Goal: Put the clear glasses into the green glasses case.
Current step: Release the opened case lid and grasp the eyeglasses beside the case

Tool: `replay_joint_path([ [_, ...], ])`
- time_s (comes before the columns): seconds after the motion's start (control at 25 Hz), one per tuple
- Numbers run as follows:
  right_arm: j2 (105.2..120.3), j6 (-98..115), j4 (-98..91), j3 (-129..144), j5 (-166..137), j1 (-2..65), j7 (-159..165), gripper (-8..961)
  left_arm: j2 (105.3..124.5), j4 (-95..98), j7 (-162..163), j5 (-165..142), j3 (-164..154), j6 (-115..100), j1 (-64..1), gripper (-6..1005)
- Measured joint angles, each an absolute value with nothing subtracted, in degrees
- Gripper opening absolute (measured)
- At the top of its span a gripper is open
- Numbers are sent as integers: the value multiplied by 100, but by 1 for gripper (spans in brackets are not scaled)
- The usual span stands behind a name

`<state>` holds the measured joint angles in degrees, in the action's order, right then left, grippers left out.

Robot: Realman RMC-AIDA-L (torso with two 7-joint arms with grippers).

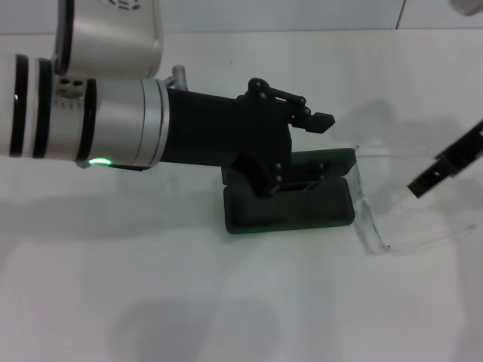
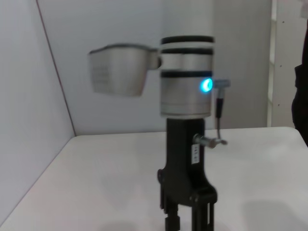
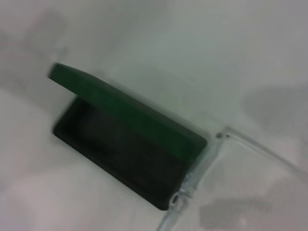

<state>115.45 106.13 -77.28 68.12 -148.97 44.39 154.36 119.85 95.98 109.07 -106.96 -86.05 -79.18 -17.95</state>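
Left tool (image 1: 290, 139) over the open case (image 1: 290, 204); glasses (image 1: 370, 211) on the desk (image 1: 226, 302) beside it.

I see the left tool reaching in from my left, hovering above the case, its fingers part open: one tip (image 1: 323, 121) points past the raised lid, the other sits low in front of the case interior. It holds nothing. The right tool (image 1: 445, 167) comes in from the right edge, above the glasses' arms; it is open, though I cannot tell how far, and does not touch them. The case lies open on the desk, lid (image 3: 130, 113) tilted up at the far side, dark lining showing. The glasses rest just beside the case's right end, lens (image 3: 190, 180) along that end, arms stretching away to the right, outside the case. Left wrist view shows only the right arm (image 2: 186, 96) upright over the desk.
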Motion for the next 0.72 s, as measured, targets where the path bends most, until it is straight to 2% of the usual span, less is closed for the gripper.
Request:
replay_joint_path([
  [0.4,11573,9714,-6430,6855,-14627,5096,15307,563,11976,9179,10387,-10274,-8381,-7876,-1809,471],
  [0.72,11594,9374,-5934,6951,-14530,5259,15372,498,11971,9032,10186,-10269,-8378,-7887,-1790,472],
])
